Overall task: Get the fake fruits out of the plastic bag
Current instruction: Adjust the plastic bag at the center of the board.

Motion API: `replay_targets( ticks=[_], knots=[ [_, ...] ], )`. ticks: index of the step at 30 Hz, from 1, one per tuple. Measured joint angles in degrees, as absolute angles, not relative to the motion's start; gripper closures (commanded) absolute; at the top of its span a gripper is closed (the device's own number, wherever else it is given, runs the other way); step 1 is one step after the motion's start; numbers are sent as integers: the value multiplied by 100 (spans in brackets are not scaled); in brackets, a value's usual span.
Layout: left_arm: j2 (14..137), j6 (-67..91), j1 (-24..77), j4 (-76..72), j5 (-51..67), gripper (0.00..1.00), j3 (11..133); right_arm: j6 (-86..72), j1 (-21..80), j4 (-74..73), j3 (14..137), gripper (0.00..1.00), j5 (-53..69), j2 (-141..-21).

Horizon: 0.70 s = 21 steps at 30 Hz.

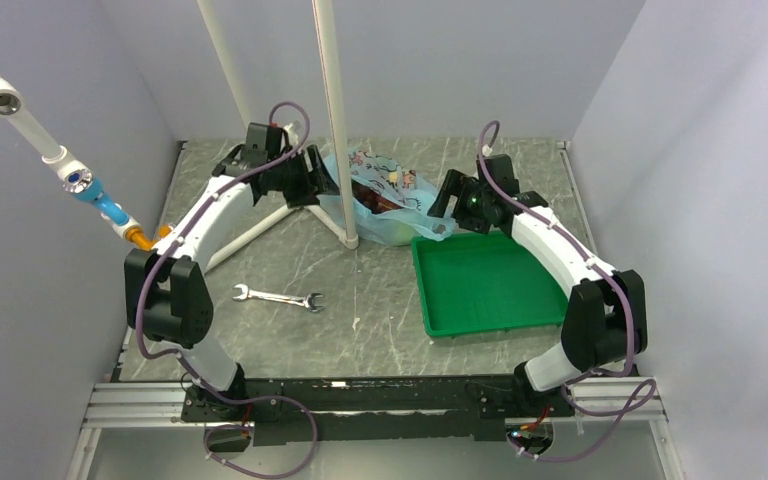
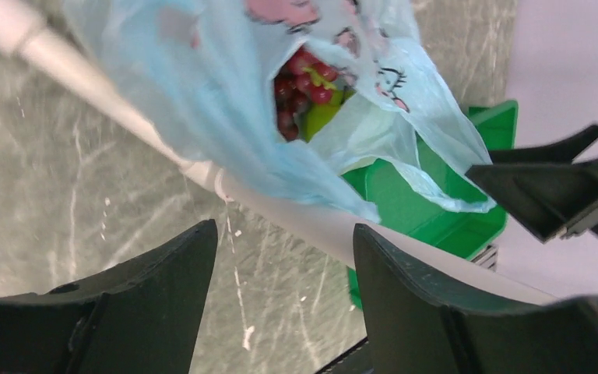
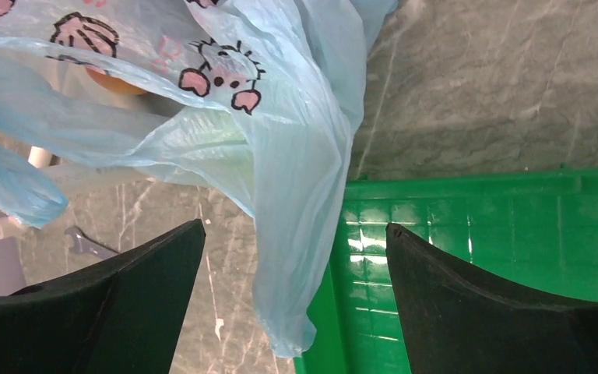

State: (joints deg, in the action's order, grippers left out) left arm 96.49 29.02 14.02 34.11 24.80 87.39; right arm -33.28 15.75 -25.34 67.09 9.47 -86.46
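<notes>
The light-blue plastic bag [image 1: 385, 205] with cartoon prints lies at the back of the table, against a white pole. In the left wrist view its mouth [image 2: 311, 93] shows a dark red grape bunch [image 2: 302, 78] and a green fruit [image 2: 321, 118] inside. My left gripper [image 1: 318, 180] is open and empty just left of the bag, its fingers [image 2: 163, 280] above bare table. My right gripper [image 1: 448, 200] is open at the bag's right side. A loose flap of the bag [image 3: 296, 296] hangs between its spread fingers, unclamped. An orange-coloured fruit [image 3: 113, 84] shows faintly through the plastic.
A rigid green tray [image 1: 490, 285] sits on the right, touching the bag's edge; it also shows in the right wrist view [image 3: 498, 234]. A white pole [image 1: 335, 120] with stand legs rises by the bag. A wrench [image 1: 278, 297] lies mid-left. Grey walls enclose the table.
</notes>
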Motion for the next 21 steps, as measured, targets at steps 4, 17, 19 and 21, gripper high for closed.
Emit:
replay_targets(
  ticks=[4, 17, 19, 21],
  knots=[
    [9553, 4016, 1382, 3037, 2272, 33, 8062, -3369, 1573, -2427, 6578, 18, 956, -8646],
    [10368, 5789, 1264, 1623, 2777, 90, 8208, -3361, 1601, -1826, 6121, 64, 1448, -8624],
    [10370, 5867, 1214, 1470, 2908, 95, 8208, -3293, 1621, -1717, 6121, 83, 1439, -8624],
    [10368, 6001, 1170, 1210, 3070, 97, 8184, -3179, 1636, -1664, 6160, 100, 1343, -8632]
  ],
)
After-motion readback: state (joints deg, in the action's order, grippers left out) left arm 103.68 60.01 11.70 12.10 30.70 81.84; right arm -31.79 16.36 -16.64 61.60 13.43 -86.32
